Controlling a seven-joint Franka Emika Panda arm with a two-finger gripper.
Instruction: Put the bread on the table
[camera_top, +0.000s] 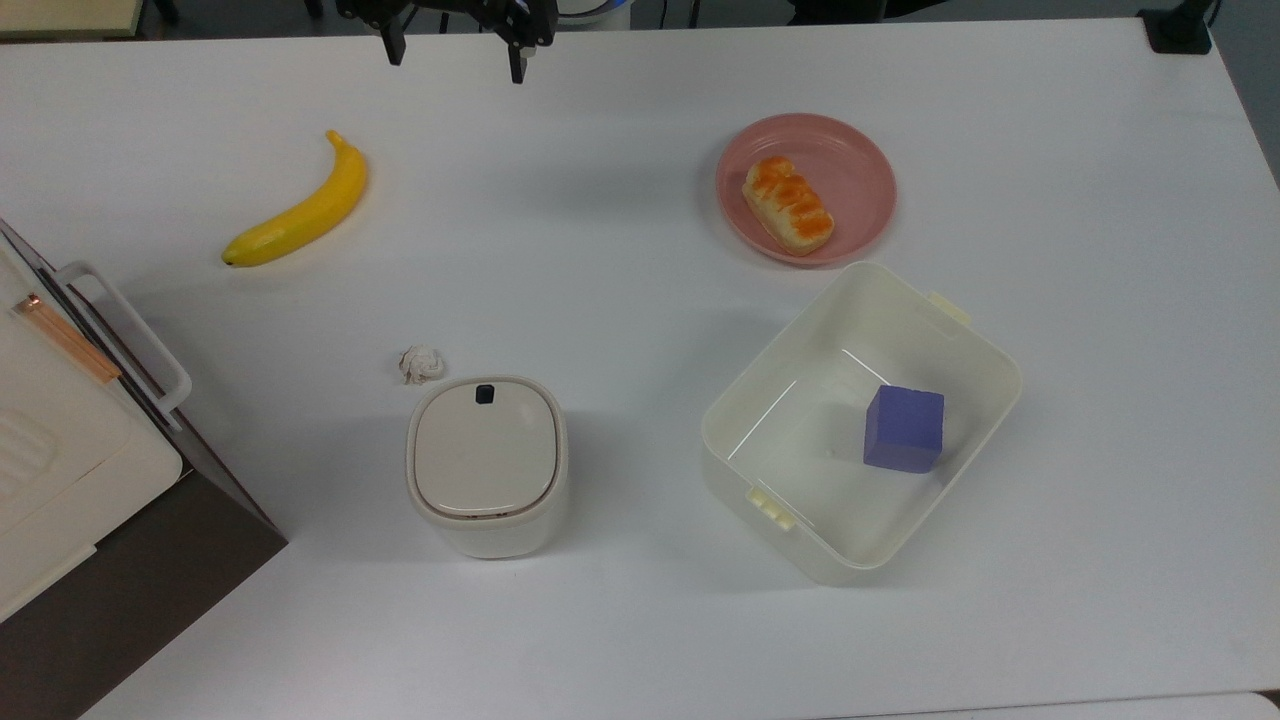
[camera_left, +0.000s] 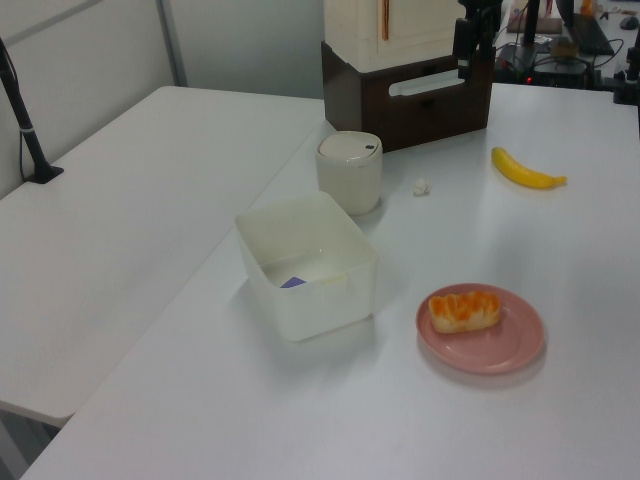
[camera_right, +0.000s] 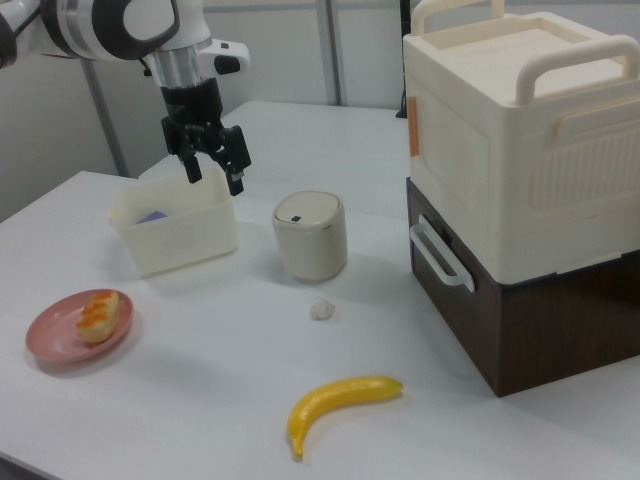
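Nearest the top view's lens stood the lidded canister (camera_top: 487, 465) and the cream bin (camera_top: 790, 330), a purple block (camera_top: 904, 428) inside it. Beyond the bin, the bread (camera_top: 788, 205) lay on the pink plate (camera_top: 860, 170), not yet on the table (camera_top: 620, 260).

Governing relation: my gripper (camera_top: 455, 55) hung at the top view's upper edge, well apart from the bread, which lay toward the top view's right and lower down. The bread's long axis ran diagonally — upper left to lower right in the top view — so the short way across it ran upper right to lower left.

Arm pose: in the right view my gripper (camera_right: 212, 170) pointed down, raised above the table near the bin, with the plate (camera_right: 50, 345) toward the right view's lower left. Fingers stood wide apart — holding nothing.

I judged that the approach called for a traverse toward the plate, with wrist rotation to span the bread's short way.
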